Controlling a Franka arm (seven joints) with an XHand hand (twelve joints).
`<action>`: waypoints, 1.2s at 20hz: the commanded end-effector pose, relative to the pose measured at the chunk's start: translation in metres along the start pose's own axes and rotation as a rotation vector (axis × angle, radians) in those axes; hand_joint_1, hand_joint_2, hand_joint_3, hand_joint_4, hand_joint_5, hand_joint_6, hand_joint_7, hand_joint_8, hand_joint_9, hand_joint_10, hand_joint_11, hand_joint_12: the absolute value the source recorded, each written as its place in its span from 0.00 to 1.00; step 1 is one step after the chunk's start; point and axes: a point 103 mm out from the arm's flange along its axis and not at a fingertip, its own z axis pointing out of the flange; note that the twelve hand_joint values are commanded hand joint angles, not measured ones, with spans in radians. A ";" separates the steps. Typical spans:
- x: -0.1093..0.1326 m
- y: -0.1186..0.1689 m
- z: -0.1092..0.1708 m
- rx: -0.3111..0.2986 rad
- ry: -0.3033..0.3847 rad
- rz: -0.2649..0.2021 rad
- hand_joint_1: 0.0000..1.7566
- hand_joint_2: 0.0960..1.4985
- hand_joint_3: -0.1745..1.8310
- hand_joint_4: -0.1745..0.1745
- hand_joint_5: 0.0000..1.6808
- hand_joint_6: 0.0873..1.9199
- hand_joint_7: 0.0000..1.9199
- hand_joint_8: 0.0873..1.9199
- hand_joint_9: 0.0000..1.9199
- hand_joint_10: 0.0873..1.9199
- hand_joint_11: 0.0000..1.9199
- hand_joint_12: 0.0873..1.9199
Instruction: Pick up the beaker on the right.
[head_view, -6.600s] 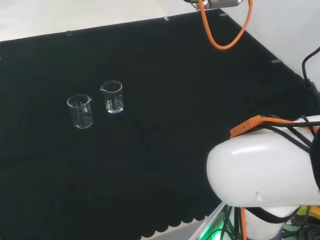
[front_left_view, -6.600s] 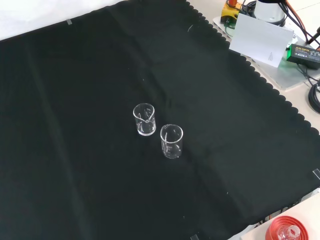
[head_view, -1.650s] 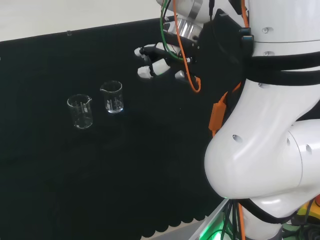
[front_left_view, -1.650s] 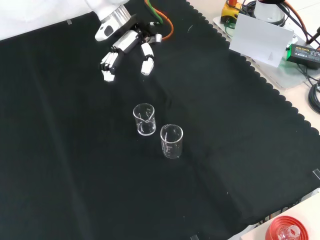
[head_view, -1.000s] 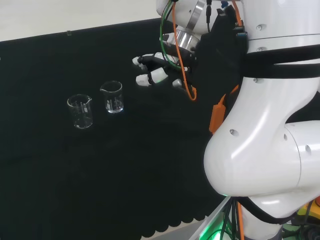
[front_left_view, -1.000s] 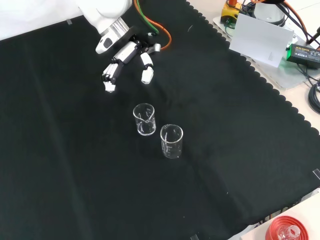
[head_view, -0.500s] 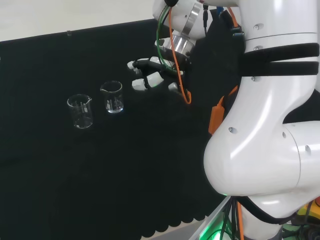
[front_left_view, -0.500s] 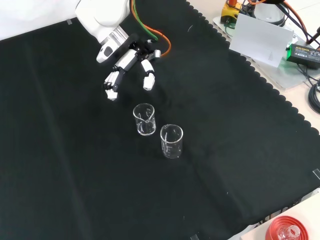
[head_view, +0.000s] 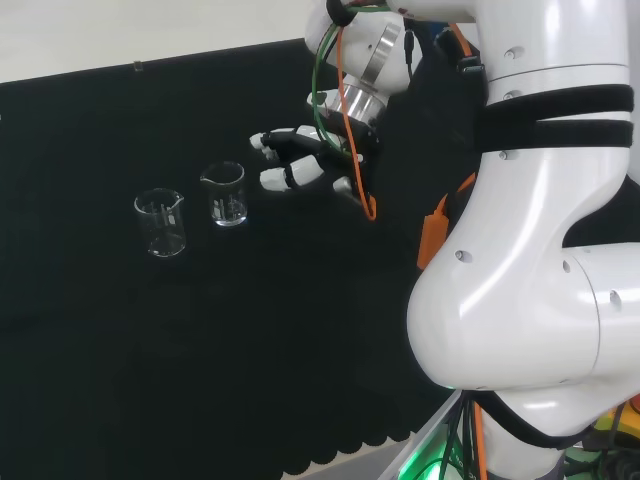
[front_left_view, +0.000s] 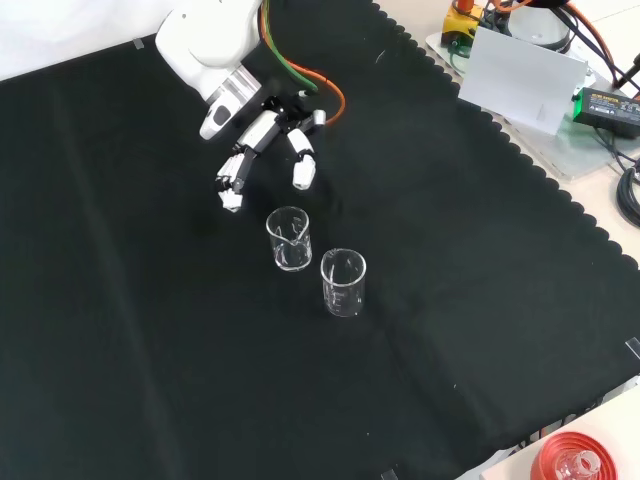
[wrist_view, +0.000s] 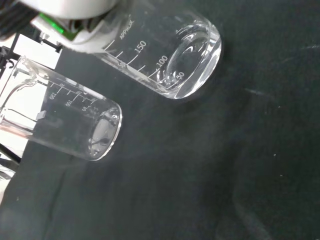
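Front view: hand (front_left_view: 262, 135) near clear glass beaker (front_left_view: 289, 238), fingers (front_left_view: 234, 182) spread, holding nothing; second beaker (front_left_view: 343, 283) just beside; bare black worktop (front_left_view: 120, 330) around.

hand (front_left_view: 262, 133) above two beakers (front_left_view: 288, 238) — apart

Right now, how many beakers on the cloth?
2. One beaker stands just left of the hand in the head view; the other beaker stands farther left. Both upright, apart.
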 end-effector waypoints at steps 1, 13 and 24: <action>0.003 0.002 0.006 -0.027 0.020 -0.019 0.50 0.28 0.44 0.30 0.14 0.00 0.09 0.29 0.13 0.33 0.00 0.55; 0.012 0.007 0.024 -0.034 0.035 -0.045 0.50 0.28 0.44 0.31 0.14 0.00 0.09 0.29 0.13 0.33 0.00 0.55; 0.012 0.009 0.036 -0.059 0.041 -0.055 0.49 0.28 0.44 0.32 0.15 0.00 0.10 0.29 0.13 0.32 0.00 0.55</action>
